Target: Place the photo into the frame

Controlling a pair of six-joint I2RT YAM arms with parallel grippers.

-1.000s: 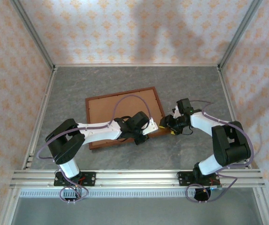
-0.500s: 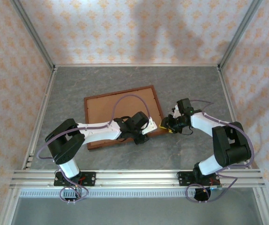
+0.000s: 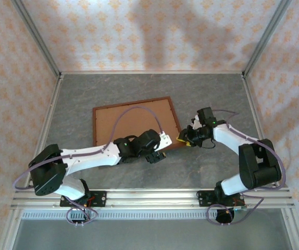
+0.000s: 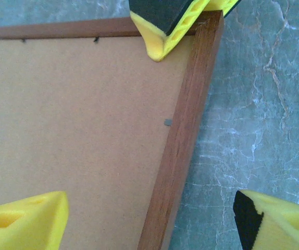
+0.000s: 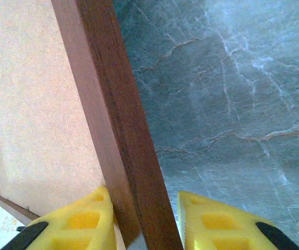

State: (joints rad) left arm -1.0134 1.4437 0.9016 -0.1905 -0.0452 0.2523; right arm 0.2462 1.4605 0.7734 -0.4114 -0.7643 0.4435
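Frame [image 3: 132,103] lies flat on the grey table [image 3: 212,94], a little left of centre, back side up, with a brown board [image 3: 128,125] filling it. Its long sides run left to right, turned slightly so the right end sits farther back than the left.

The right gripper [image 3: 185,138] reaches in from the right and meets the frame at its near right corner. In the right wrist view, the right gripper [image 5: 144,224] has its yellow fingers [image 5: 87,224] to either side of the frame [image 5: 118,120], one on the board side and one on the table side, still closing on the wood. From the left wrist view one of those fingers [image 4: 165,36] rests on the board just inside the corner.

The left gripper [image 3: 157,148] hangs over the frame's near side, close to the same corner and just left of the right gripper. It is released and spread wide. In the left wrist view, the left gripper [image 4: 149,216] straddles the frame [image 4: 183,130]. One finger [image 4: 29,219] is above the board [image 4: 76,114] and the other [image 4: 279,219] above bare table, each well clear of the wood between them. It grasps nothing.
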